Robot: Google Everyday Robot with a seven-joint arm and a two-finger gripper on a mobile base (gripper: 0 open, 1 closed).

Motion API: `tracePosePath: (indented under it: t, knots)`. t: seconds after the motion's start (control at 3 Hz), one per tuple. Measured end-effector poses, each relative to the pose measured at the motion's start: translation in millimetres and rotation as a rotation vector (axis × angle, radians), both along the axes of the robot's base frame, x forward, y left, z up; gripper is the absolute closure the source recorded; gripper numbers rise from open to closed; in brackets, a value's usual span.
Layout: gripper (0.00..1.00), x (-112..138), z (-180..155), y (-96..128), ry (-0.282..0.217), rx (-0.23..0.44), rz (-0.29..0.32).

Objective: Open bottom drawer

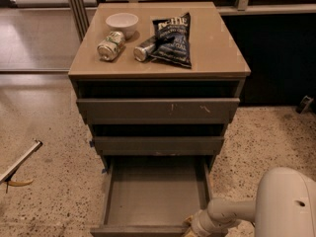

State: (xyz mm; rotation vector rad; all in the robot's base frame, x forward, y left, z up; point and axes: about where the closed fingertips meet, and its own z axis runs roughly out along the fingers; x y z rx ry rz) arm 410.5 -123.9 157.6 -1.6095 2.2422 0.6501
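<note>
Dark grey bottom drawer [155, 196] of three-drawer cabinet with tan top [217, 48] stands pulled far out, shallow grey box interior visible. Gripper [189, 227] of white robot arm [232, 212] is low at picture's bottom edge, at drawer's right front corner. It is partly open; cannot tell whether it is still opening, or whether it grips drawer front. On top: small white bowl [122, 22], two metal cans lying on side [110, 45], dark chip bag [172, 39].

Pincer [189, 229] low, bottom edge; arm [232, 212] extended left.
</note>
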Motion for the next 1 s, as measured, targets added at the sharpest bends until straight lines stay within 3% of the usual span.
tracePosePath:
  t: [0.67,1.0]
  knots:
    - [0.14,0.0,0.0,0.0,0.0,0.0,0.0]
    - [0.0,-0.2,-0.1,0.2,0.0,0.0,0.0]
